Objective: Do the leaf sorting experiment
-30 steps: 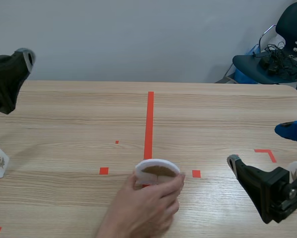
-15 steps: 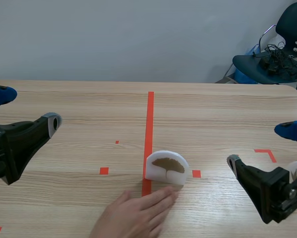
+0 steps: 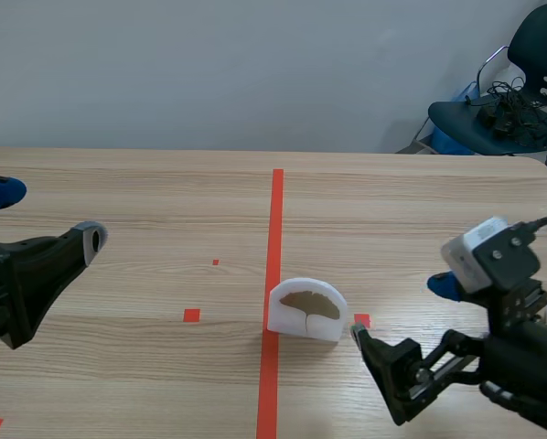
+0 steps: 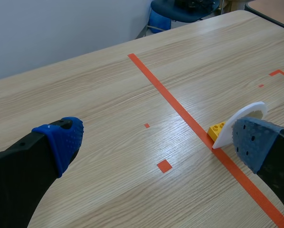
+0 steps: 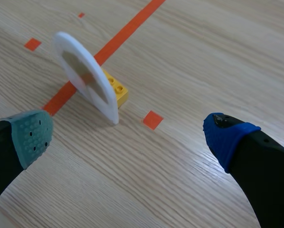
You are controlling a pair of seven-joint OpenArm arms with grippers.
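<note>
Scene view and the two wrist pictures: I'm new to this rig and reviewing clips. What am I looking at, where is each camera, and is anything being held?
The machine is two black robot arms, each ending in a two-fingered gripper. The wide picture is taken from between the arms: the left gripper comes in from one side, the right gripper from the other. The other two pictures come from a camera on each wrist, looking past that arm's own fingers. On the wooden table a white card bearing a brown leaf stands upright, with a small yellow brick at its base. It sits at the orange tape line, which is only a mark. Both grippers are open and hold nothing.
</note>
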